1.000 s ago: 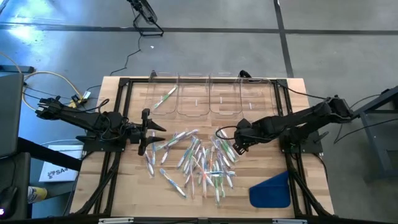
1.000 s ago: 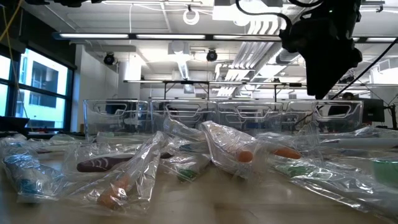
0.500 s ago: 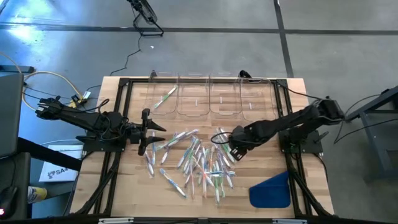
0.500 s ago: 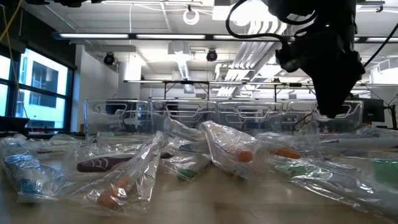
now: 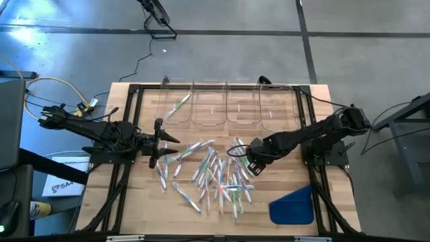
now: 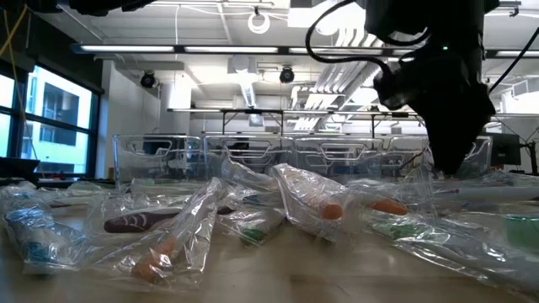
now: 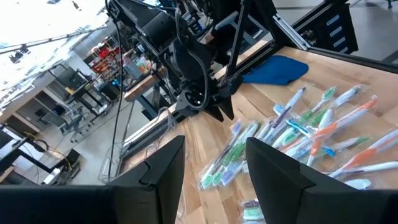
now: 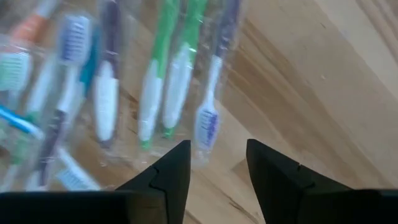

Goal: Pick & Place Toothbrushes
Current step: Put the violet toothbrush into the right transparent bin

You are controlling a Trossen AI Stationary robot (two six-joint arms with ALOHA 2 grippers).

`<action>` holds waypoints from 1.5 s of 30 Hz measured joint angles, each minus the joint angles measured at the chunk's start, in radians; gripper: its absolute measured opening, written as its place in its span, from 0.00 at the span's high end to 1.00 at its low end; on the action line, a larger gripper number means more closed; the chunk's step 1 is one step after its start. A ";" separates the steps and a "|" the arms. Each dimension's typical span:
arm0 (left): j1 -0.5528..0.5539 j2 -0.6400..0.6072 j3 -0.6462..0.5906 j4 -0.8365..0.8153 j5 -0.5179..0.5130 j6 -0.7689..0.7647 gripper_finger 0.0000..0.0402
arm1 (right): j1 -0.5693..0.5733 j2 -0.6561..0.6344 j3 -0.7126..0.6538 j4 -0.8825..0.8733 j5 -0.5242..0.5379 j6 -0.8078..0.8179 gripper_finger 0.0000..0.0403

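Note:
A pile of toothbrushes in clear wrappers lies on the middle of the wooden table; it also shows in the low view. One toothbrush lies in the leftmost clear bin. My right gripper is open, pointing down low over the pile's right edge. In the right wrist view its fingertips stand on either side of the head of a purple toothbrush, beside two green ones. I see no touch. My left gripper is open and empty at the pile's left edge, and it also shows in its wrist view.
A row of clear bins stands along the table's far edge. A flat blue piece lies at the near right corner. A black frame runs around the table top. Bare wood lies at the near left.
My right gripper has gone down and toward the table's near edge, onto the right edge of the toothbrush pile, staying open. The pile has kept still.

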 joint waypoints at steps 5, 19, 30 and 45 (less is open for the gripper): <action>0.000 0.000 0.000 0.001 0.000 -0.004 0.59 | 0.000 0.000 -0.031 0.037 -0.007 0.002 0.62; 0.000 0.000 0.000 0.002 0.000 -0.004 0.59 | 0.000 0.000 -0.116 0.193 0.003 0.008 0.62; 0.000 0.000 0.000 0.002 0.000 -0.005 0.59 | 0.001 0.000 -0.162 0.291 -0.014 0.008 0.62; 0.000 0.000 -0.002 0.002 0.000 -0.005 0.59 | 0.000 0.076 -0.156 0.303 -0.039 0.004 0.66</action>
